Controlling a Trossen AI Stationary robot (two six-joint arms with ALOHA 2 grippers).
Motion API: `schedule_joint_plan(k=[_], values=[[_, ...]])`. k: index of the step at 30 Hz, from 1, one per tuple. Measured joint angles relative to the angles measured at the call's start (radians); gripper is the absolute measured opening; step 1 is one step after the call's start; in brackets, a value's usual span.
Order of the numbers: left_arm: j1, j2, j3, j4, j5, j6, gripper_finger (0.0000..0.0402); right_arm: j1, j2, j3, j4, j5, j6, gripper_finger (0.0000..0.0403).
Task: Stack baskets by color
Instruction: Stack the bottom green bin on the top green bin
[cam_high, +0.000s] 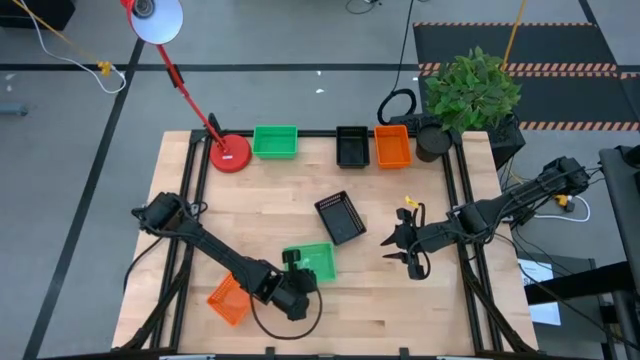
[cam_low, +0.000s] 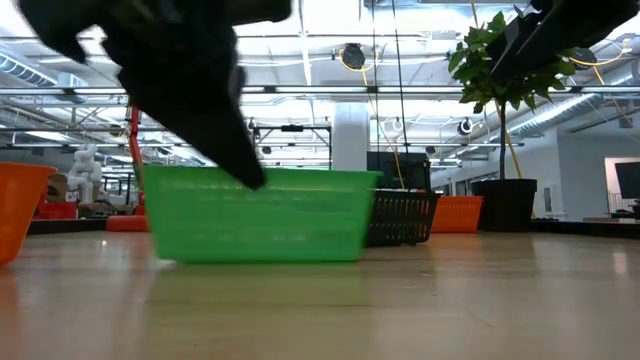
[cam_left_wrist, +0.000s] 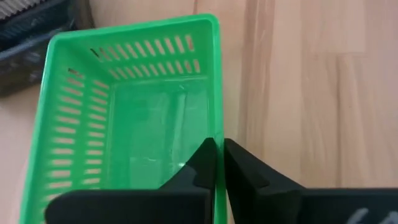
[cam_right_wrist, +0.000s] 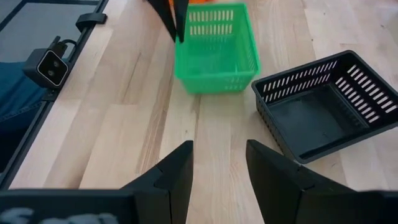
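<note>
Near the table's middle, the left gripper (cam_left_wrist: 217, 163) pinches the side wall of a green basket (cam_high: 314, 262). Lifting straight up should keep the thin wall from slipping. The right gripper (cam_right_wrist: 219, 163) waits, fingers apart.

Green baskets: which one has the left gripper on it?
The near green basket mid-table: the left gripper is pinched on its side wall. The other green basket sits untouched in the back row beside the red lamp base.
</note>
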Motion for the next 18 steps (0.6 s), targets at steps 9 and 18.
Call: schedule_joint_plan(k=[9, 18], values=[[-0.04, -0.145, -0.001, -0.148, -0.07, -0.01, 0.0011, 0.0, 0.0, 0.0, -0.007, 0.0, 0.0, 0.0141], [-0.054, -0.286, -0.001, -0.264, -0.151, 0.076, 0.0009, 0.0, -0.001, 0.0, -0.04, 0.0, 0.0, 0.0141]])
